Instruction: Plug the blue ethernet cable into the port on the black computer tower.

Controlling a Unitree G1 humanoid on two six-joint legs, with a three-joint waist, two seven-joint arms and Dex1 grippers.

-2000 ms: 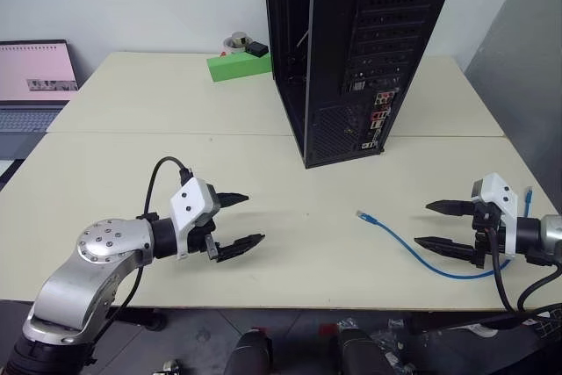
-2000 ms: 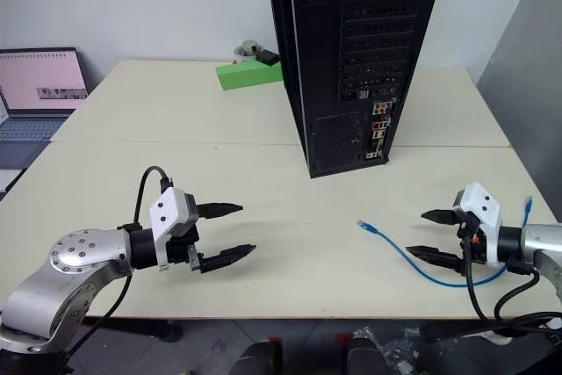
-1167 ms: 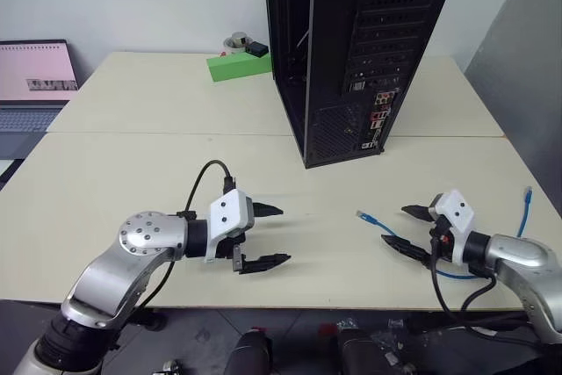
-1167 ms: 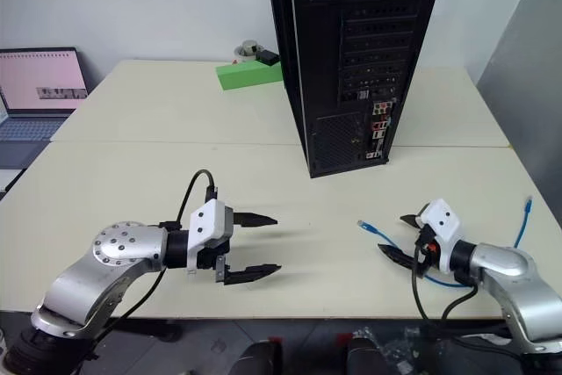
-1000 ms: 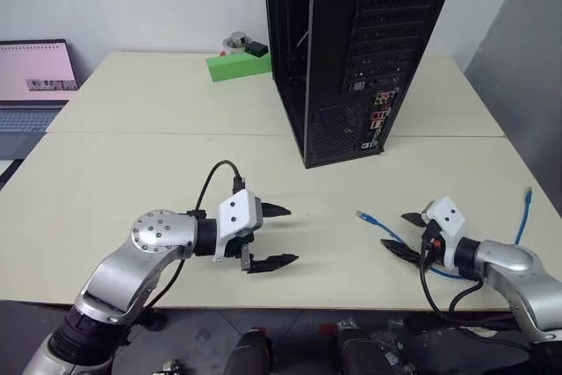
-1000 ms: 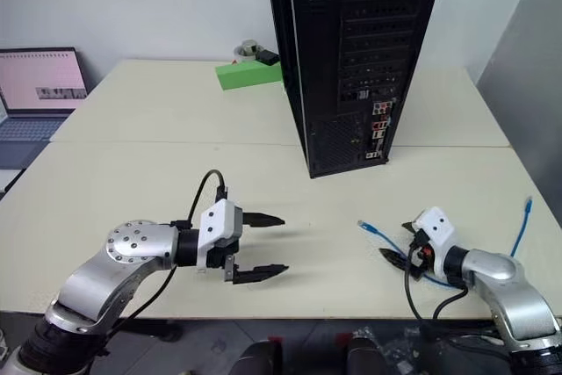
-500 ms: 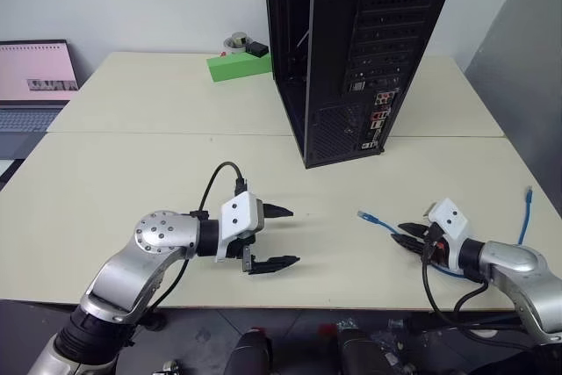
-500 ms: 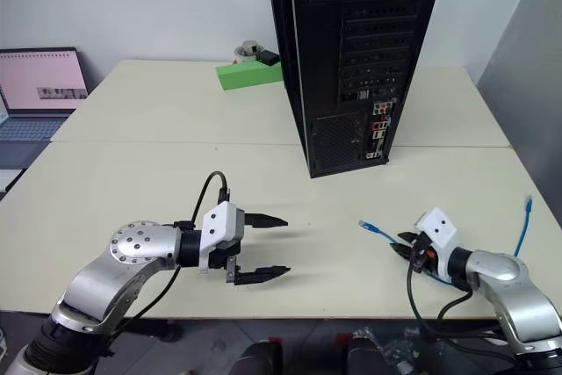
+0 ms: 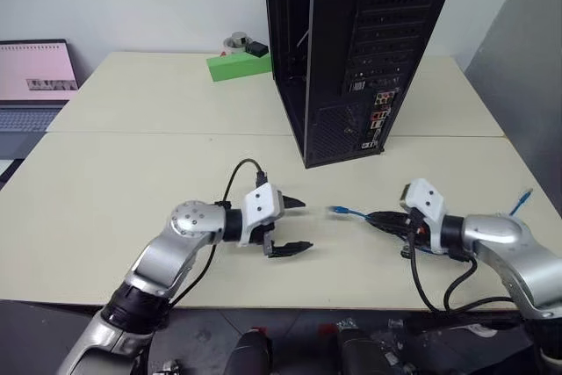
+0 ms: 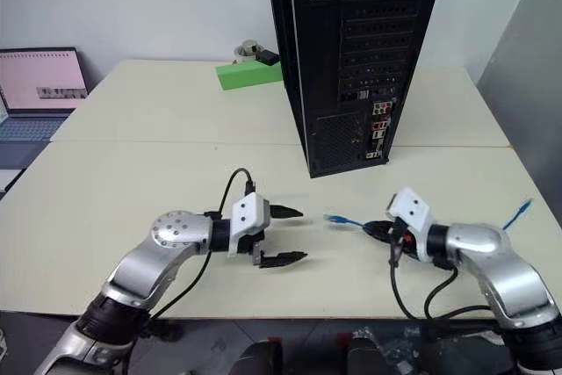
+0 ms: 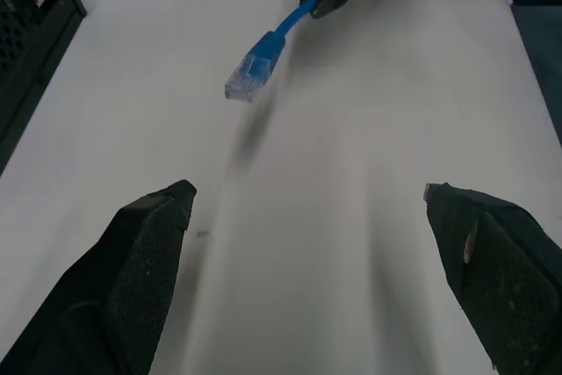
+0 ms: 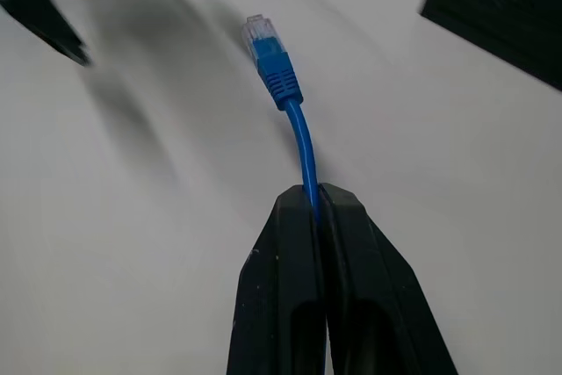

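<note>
The blue ethernet cable runs across the table at the right. My right gripper (image 9: 373,217) is shut on the blue ethernet cable (image 12: 303,142) a short way behind its clear plug (image 9: 337,211), which sticks out to the left above the table. The cable's other end (image 9: 524,197) lies near the right table edge. My left gripper (image 9: 299,226) is open and empty, pointing at the plug (image 11: 250,72) from a short distance. The black computer tower (image 9: 360,41) stands behind, and its coloured connector strip (image 9: 378,120) faces me. The port in that strip is too small to single out.
A green box (image 9: 237,65) with small items on top sits at the back, left of the tower. A laptop (image 9: 31,85) stands open at the far left. A grey panel (image 9: 527,85) borders the table on the right.
My right gripper has shut on the cable and carried its plug end up and to the left. My left gripper has moved right, closer to the plug, and stays open.
</note>
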